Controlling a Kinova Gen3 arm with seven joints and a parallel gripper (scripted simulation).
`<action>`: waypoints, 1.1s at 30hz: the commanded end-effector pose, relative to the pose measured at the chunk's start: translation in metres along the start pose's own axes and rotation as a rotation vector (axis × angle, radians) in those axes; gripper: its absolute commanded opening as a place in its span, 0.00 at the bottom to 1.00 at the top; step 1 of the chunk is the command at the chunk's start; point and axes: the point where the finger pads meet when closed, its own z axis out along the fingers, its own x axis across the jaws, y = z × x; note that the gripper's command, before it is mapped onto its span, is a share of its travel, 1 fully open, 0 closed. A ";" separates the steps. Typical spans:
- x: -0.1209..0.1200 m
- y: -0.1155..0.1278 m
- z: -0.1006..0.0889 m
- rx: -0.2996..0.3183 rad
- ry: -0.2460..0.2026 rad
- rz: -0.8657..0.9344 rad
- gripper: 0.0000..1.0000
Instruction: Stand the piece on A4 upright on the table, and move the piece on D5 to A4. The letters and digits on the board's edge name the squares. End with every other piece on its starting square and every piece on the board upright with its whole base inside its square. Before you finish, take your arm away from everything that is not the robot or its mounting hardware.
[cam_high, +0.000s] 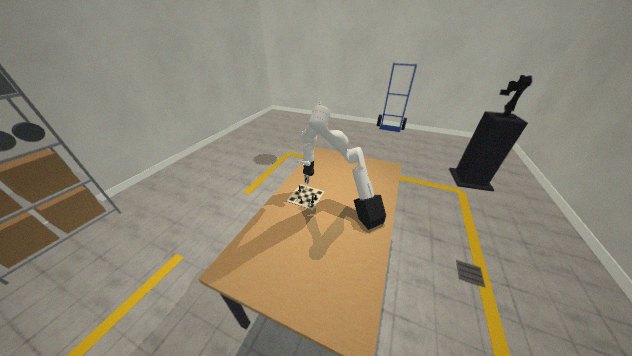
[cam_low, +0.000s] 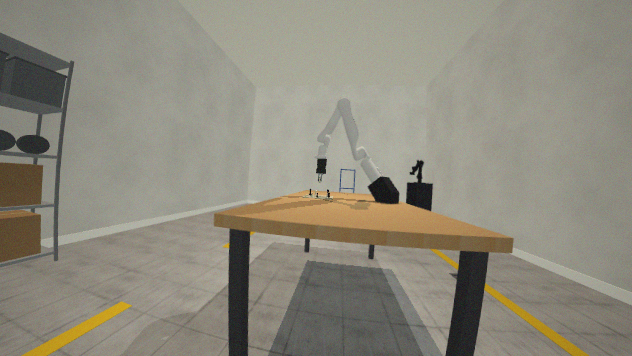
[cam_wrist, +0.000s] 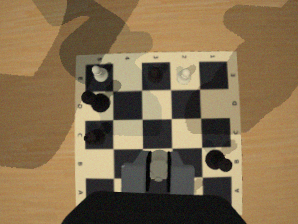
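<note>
Wrist view, looking straight down: my gripper is clamped on a small pale piece, held high above the board; dark and pale pieces stand on several squares, though the edge letters are too small for me to read. I judge this the first step, the A4 piece lifted off and on its way to the table; next I must carry it past the board's edge, lower it until the base meets wood, and let go without tipping it. The board lies near the far left corner of the worktop, my base at the right edge; beyond are a shelf rack, a blue hand truck and yellow floor lines.
</note>
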 end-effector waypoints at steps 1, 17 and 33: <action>0.011 -0.007 0.000 -0.022 0.015 -0.035 0.00; 0.030 -0.156 0.015 -0.025 -0.017 -0.082 0.00; 0.028 -0.162 0.016 -0.026 -0.020 -0.084 0.00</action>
